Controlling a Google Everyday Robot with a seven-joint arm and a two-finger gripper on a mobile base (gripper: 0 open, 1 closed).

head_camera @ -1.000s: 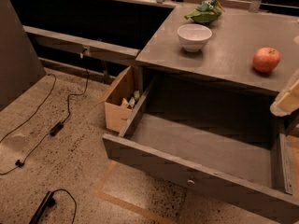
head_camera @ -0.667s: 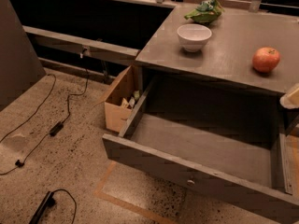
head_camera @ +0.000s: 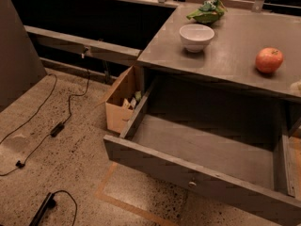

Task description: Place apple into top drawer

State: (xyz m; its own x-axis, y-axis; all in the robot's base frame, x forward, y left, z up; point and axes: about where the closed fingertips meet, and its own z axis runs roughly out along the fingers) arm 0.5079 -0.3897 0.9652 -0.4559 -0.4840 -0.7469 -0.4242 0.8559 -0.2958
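Note:
The red-orange apple (head_camera: 269, 60) rests on the grey countertop (head_camera: 235, 55) near its right front part. Below it the top drawer (head_camera: 202, 149) is pulled wide open, its grey interior bare, its front panel carrying a small round knob (head_camera: 192, 184). Of my gripper (head_camera: 297, 87) only a pale sliver shows at the right edge of the camera view, just below and right of the apple, above the drawer's right side. It holds nothing that I can see.
A white bowl (head_camera: 196, 36) and a green leafy item (head_camera: 207, 12) sit farther back on the counter. A small cardboard box (head_camera: 120, 102) stands on the floor against the drawer's left side. Black cables (head_camera: 56, 126) lie on the speckled floor at left.
My gripper has drawn away to the right, from clearly showing at the right edge to a bare sliver. The apple, bowl and drawer have not moved.

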